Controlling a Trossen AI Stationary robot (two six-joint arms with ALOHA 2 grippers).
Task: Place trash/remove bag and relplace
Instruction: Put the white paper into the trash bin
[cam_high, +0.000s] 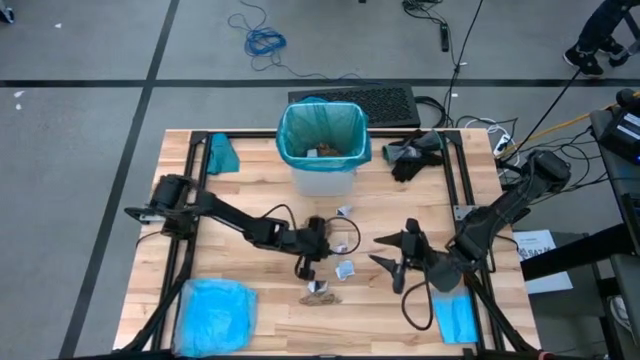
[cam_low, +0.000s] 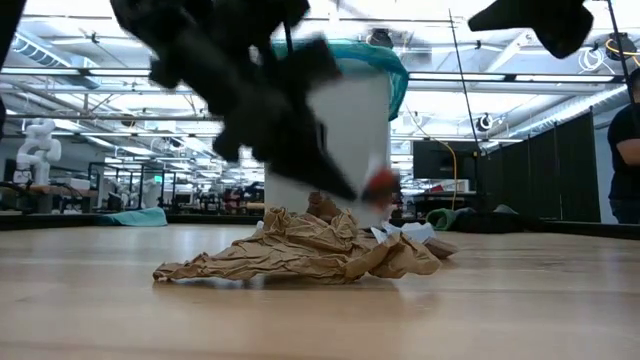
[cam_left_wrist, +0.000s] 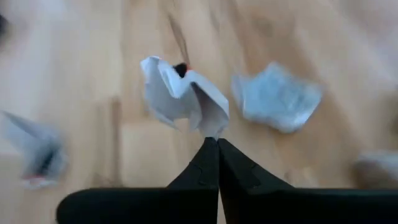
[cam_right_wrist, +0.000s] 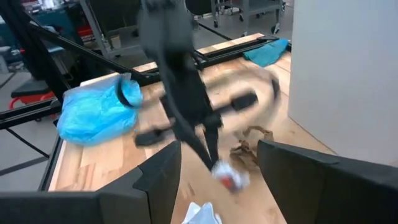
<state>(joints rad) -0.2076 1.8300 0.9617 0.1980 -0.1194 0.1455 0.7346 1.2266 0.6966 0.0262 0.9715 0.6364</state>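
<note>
- I'm seeing my left gripper (cam_left_wrist: 217, 140) clenching a white wrapper (cam_left_wrist: 183, 93) at its fingertips, above the table (cam_high: 240, 320), near the bagged bin (cam_high: 322, 140).
- My right gripper (cam_high: 392, 250) is waiting open, right of it.

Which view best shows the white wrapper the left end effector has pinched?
The left wrist view: the white wrapper fills it, caught at the shut left end effector. The right wrist view shows it small and blurred; the high and low views barely show it.

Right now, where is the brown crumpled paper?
In the high view the brown paper lies on the table's near middle, just in front of the left gripper and beside a white wrapper. The bin stands farther back.
</note>
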